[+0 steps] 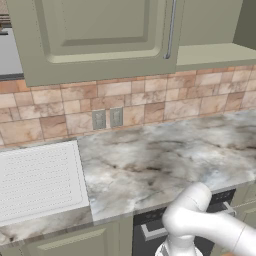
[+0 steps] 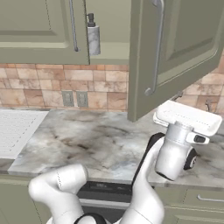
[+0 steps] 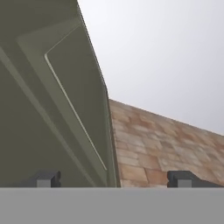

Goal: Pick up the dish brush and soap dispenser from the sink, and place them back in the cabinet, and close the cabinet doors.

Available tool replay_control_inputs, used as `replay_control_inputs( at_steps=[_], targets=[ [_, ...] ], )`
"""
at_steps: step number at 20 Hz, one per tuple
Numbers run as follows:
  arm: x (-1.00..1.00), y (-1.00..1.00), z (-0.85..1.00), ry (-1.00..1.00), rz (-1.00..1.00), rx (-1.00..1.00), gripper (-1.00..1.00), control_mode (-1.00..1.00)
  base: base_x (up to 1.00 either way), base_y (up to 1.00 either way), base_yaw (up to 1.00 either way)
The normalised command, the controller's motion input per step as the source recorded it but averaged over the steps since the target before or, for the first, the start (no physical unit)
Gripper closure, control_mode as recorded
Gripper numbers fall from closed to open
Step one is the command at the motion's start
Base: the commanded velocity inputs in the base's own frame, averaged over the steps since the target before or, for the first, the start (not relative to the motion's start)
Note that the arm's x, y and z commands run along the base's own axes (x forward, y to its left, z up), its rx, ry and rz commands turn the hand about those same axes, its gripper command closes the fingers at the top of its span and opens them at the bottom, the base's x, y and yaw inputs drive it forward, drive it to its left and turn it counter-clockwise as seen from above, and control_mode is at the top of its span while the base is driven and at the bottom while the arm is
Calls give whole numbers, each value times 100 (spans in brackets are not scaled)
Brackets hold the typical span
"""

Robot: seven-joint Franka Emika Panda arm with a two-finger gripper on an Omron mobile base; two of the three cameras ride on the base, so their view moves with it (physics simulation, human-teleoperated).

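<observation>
The soap dispenser [image 2: 93, 36], a grey bottle with a black pump, stands upright on the shelf inside the cabinet [image 1: 212, 51]. The left cabinet door [image 2: 35, 30] is shut. The right door [image 2: 175, 52] stands swung out over the counter. My white hand [image 2: 188, 117] sits just below that door's lower corner. In the hand view my gripper [image 3: 113, 179] is open and holds nothing; the door [image 3: 43, 87] lies to the left and its edge runs down between the fingertips [image 3: 46, 178]. The sink's ribbed drainboard [image 1: 35, 180] shows at the left. The dish brush is out of view.
A marble counter [image 1: 160, 160] runs under the cabinet, backed by a tan brick backsplash [image 1: 150, 100] with two wall outlets [image 1: 107, 118]. Green base cabinets and a dark dishwasher front [image 2: 105, 188] lie below the counter's front edge.
</observation>
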Motion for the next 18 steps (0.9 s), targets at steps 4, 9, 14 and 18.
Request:
replay_control_inputs(
  at_steps=[4, 9, 14, 18],
  targets=[
    [18, 19, 1, -2, -5, -6, -100, -100, 0, 0, 0],
    [20, 21, 0, -2, -7, -8, -100, -100, 0, 0, 0],
    [8, 27, 0, -3, -5, -9, -100, -100, 0, 0, 0],
    [4, 31, 0, -4, -4, -10, -100, -100, 0, 0, 0]
  ],
)
